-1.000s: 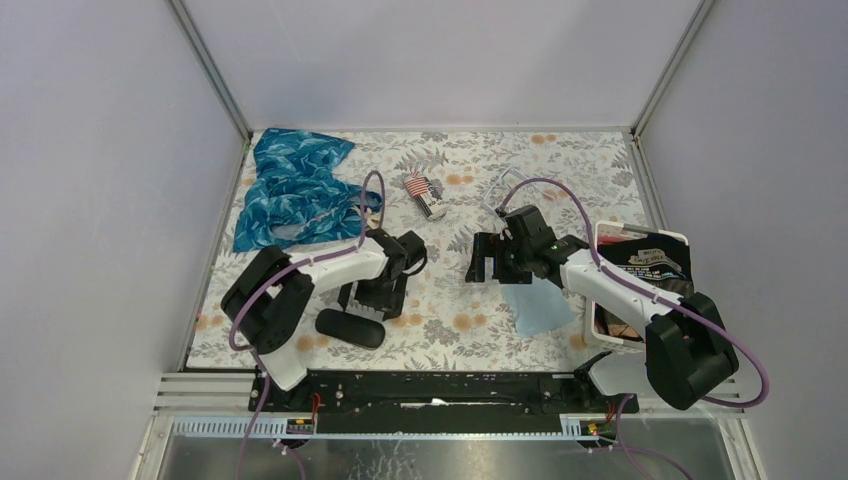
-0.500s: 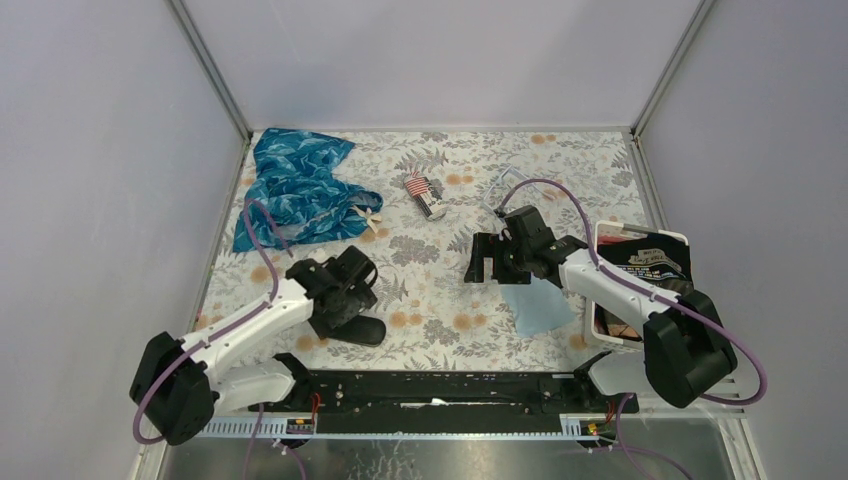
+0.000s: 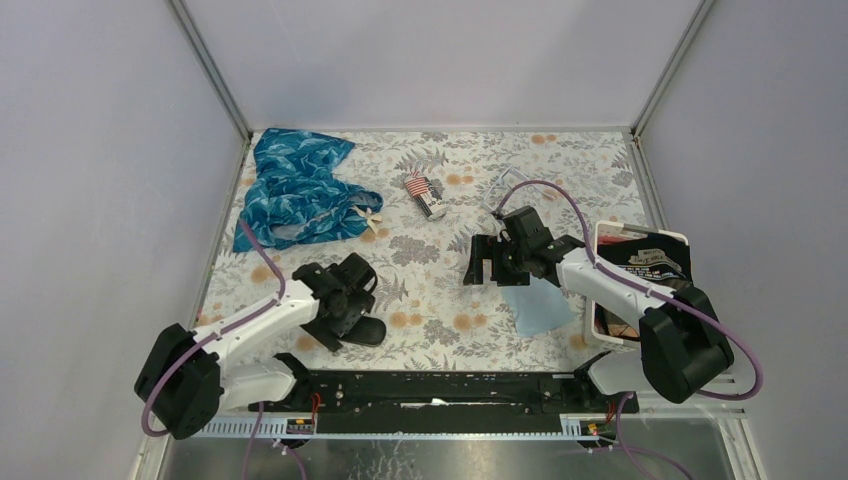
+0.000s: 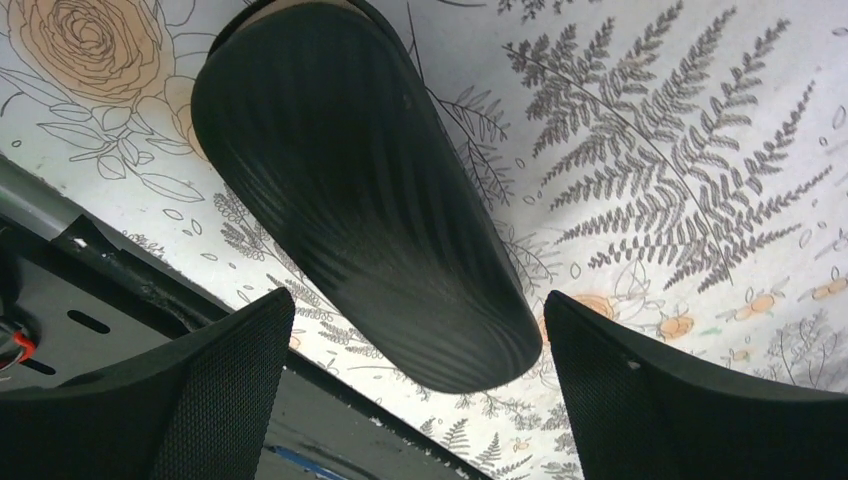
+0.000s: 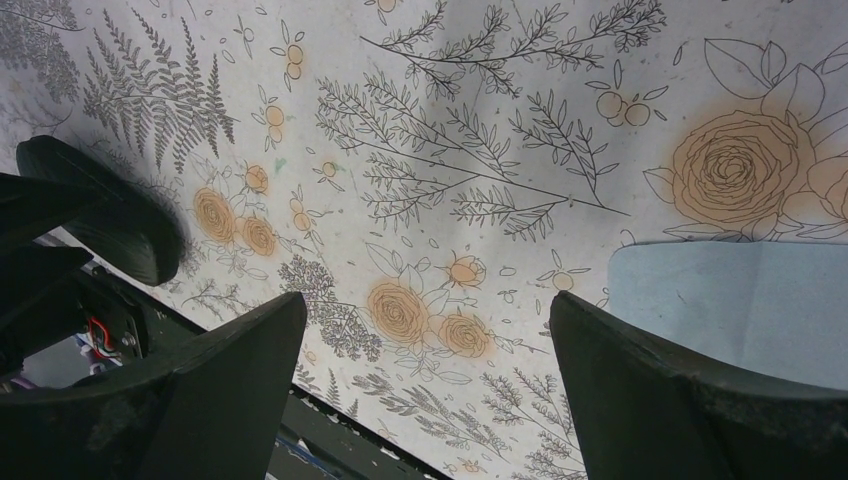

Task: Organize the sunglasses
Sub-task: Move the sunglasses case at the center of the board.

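Note:
The brown-tinted sunglasses are not in view in any frame. The black oval glasses case (image 3: 358, 331) lies slightly open on the floral mat near the front edge, and it fills the upper middle of the left wrist view (image 4: 360, 200). My left gripper (image 3: 338, 312) hovers just over the case's left part, open and empty, with its jaws wide on either side of the case's near end (image 4: 420, 395). My right gripper (image 3: 482, 262) is open and empty above bare mat at the centre (image 5: 425, 385).
A light blue cloth (image 3: 538, 305) lies just right of my right gripper (image 5: 745, 305). A blue patterned cloth (image 3: 295, 190) is at the back left. A small striped box (image 3: 424, 194) and clear glasses (image 3: 497, 190) lie at the back. A white basket (image 3: 603, 240) stands at the right.
My left arm has turned its gripper well round by the case and moved it slightly toward the front edge. My right arm has barely moved.

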`<state>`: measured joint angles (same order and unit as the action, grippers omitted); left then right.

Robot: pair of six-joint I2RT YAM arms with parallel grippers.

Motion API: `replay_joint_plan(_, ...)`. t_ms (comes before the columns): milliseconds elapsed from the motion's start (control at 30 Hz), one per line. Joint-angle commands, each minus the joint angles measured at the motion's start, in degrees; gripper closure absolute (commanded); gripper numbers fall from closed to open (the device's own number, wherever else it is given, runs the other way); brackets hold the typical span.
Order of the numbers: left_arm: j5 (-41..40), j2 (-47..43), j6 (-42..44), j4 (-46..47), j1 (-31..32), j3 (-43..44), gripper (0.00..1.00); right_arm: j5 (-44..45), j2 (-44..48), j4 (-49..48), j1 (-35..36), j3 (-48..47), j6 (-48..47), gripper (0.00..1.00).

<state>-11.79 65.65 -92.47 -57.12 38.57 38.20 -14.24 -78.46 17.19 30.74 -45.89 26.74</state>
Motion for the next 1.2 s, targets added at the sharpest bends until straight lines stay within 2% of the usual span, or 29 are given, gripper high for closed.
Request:
replay_joint_plan(0,-1.78,1.96,-1.37,3.82,-1.72,-1.56,0.01,-0.95,-0.17,-1.02,-0.01,-0.54,-1.26,0.0)
replay_joint_plan(133,-1.71,4.44,2.78,7.01,-2.19,-0.65,0.11,-0.96,0.06,-1.1,-0.05,-0.18,-1.25,0.0)
replay_joint_plan(267,2.82,9.95,8.38,10.49,-1.58,1.29,0.31,-1.22,-0.07,-1.58,-0.07,0.01,-1.14,0.0)
replay_joint_plan(333,3.68,13.15,9.73,11.57,0.42,2.85,0.39,-1.21,-0.2,-1.71,-0.01,-0.12,-1.07,0.0)
replay_joint_plan(400,3.71,16.63,11.27,12.08,3.25,5.85,0.43,-0.58,0.08,-1.37,-0.02,-0.36,-1.12,0.0)
replay_joint_plan(567,6.29,27.08,19.98,18.45,11.19,16.07,0.41,2.46,2.69,-2.0,-0.01,0.8,0.36,0.0)
replay_joint_plan(700,7.0,37.17,27.19,18.85,17.09,29.53,0.38,5.91,6.68,-2.51,-0.12,3.52,2.56,0.0)
replay_joint_plan(833,10.12,43.52,31.8,19.95,18.64,36.74,0.33,10.1,11.98,-2.16,-0.11,6.14,4.12,0.0)
replay_joint_plan(1000,10.44,40.59,34.99,22.52,17.71,37.31,0.17,13.45,17.2,-0.89,-0.11,8.08,4.76,0.0)
replay_joint_plan(1167,11.53,33.03,36.9,24.36,13.97,33.05,0.12,11.68,17.65,-1.29,-0.1,8.37,5.15,0.0)
